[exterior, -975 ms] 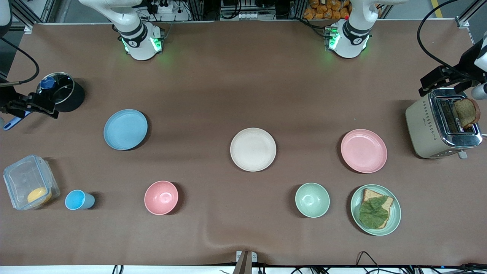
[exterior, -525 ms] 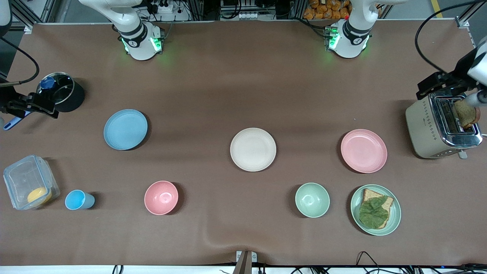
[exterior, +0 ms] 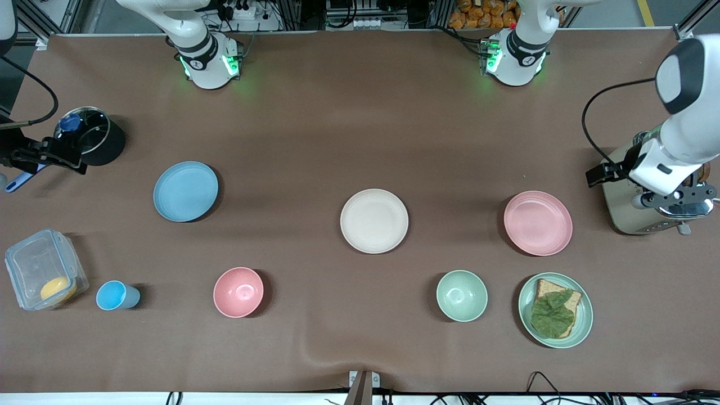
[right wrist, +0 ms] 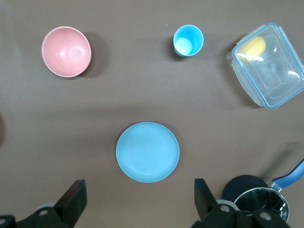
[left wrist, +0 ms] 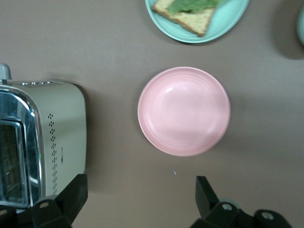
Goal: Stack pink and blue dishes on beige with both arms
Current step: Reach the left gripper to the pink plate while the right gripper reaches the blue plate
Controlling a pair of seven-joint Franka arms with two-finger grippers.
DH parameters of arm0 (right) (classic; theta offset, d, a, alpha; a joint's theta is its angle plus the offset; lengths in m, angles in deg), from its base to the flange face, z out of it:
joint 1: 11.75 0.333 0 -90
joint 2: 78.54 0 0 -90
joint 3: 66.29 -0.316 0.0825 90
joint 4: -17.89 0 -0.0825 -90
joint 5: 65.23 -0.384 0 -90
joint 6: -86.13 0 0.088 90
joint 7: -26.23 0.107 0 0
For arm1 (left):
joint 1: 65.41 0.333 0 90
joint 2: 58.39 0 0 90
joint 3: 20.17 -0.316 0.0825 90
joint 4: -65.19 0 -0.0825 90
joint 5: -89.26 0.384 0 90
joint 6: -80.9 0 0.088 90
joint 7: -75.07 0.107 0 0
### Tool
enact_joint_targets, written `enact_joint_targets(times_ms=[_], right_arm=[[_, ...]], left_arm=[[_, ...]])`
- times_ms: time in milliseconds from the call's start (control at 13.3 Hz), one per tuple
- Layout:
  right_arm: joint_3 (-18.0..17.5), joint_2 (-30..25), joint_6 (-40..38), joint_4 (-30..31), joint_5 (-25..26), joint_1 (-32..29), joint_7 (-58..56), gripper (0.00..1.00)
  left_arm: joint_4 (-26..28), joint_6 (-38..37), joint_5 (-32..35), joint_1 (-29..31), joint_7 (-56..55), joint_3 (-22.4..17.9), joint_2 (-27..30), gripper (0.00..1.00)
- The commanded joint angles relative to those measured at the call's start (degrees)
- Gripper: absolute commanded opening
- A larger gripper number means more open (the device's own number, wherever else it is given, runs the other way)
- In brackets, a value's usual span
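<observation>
A brown cloth covers the wide surface point(exterior: 360, 140), wrinkled at its near edge, with metal framing, cables and a power strip along the edge where the two white arm bases stand lit green.

The flat round cream-beige matte plate point(exterior: 374, 220) lies at the middle of the surface. The flat round light blue matte plate point(exterior: 185, 191) lies well apart from it toward the right arm's end, and the flat round pale pink matte plate point(exterior: 538, 223) well apart toward the left arm's end. None touches another.

The left gripper point(left wrist: 137, 202) hangs over the cloth between the pink plate and the cream and chrome toaster point(exterior: 624, 202), jaws spread wide and holding nothing. The right gripper point(right wrist: 137, 202) hangs at the right arm's end of the surface, over the cloth beside the black saucepan with a glass lid point(exterior: 93, 138), jaws wide and empty, the blue plate in its wrist view.

Nearer the front camera sit a clear plastic box with a yellow item inside point(exterior: 45, 270), a small blue cup point(exterior: 115, 296), a deep pink bowl point(exterior: 238, 292), a pale green bowl point(exterior: 462, 295) and a pale green plate carrying toast and a leaf point(exterior: 585, 320).
</observation>
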Motion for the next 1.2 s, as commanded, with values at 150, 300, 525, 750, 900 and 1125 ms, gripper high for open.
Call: enact_joint_targets(times_ms=[150,300,525,750,900,1125], right_arm=[[0.01,2.17,-1.75,3.06,0.12,-5.45,-0.30,1.00],[0.01,2.35,2.00,8.94,-0.41,-5.82,-1.27,1.00],[-0.08,2.26,9.13,16.68,-0.84,-6.69,-2.58,1.00],[0.01,2.69,19.66,25.37,-5.93,-10.20,-13.02,1.00],[0.01,4.71,24.78,28.73,-7.00,-11.87,-17.42,1.00],[0.01,10.32,28.13,29.45,-10.33,-14.68,-24.89,1.00]], left_arm=[[7.21,14.72,1.22,4.74,1.23,0.57,-9.08,1.00],[7.21,20.52,0.00,6.15,1.50,0.92,-15.33,1.00],[6.77,21.87,-3.43,6.42,1.50,1.54,-19.22,1.00],[5.98,22.31,-4.22,6.16,1.42,1.63,-21.33,1.00],[5.72,23.10,-4.31,6.42,1.50,1.63,-22.65,0.99],[5.19,23.19,-5.45,6.51,1.50,1.63,-23.27,0.89]])
